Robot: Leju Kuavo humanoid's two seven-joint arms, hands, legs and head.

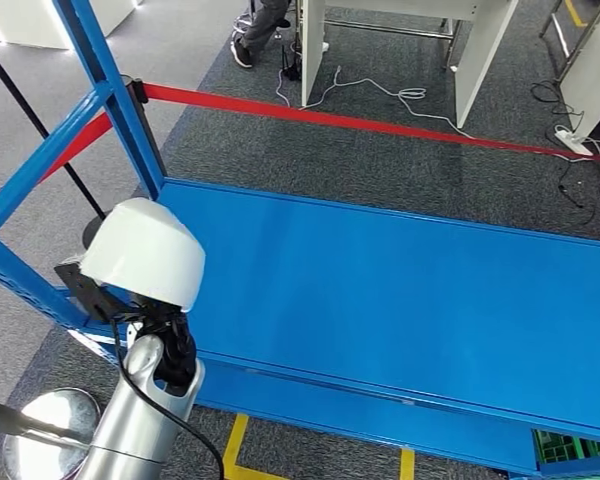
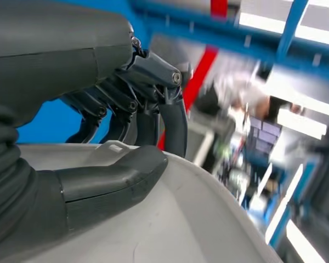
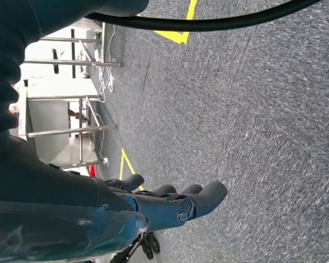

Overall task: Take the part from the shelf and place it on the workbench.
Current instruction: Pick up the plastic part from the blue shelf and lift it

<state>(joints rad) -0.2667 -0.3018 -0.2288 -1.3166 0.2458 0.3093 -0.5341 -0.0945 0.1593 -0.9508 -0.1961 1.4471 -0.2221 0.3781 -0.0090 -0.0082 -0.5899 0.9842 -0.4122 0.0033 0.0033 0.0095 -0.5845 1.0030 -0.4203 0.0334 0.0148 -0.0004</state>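
Lower left of the frame, the left hand (image 1: pixel 165 345) grasps the white dome-shaped part (image 1: pixel 144 250) from beneath, thumb over its rim. Beyond lies the blue shelf (image 1: pixel 403 300). The right hand (image 3: pixel 175 205) hangs released above the floor.

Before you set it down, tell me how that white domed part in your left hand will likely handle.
The white part looks rigid, keeping its dome shape under the left hand. Its smooth surface may be slippery between thumb and fingers. Set on its rounded side it would probably rock; rim down seems steadier.
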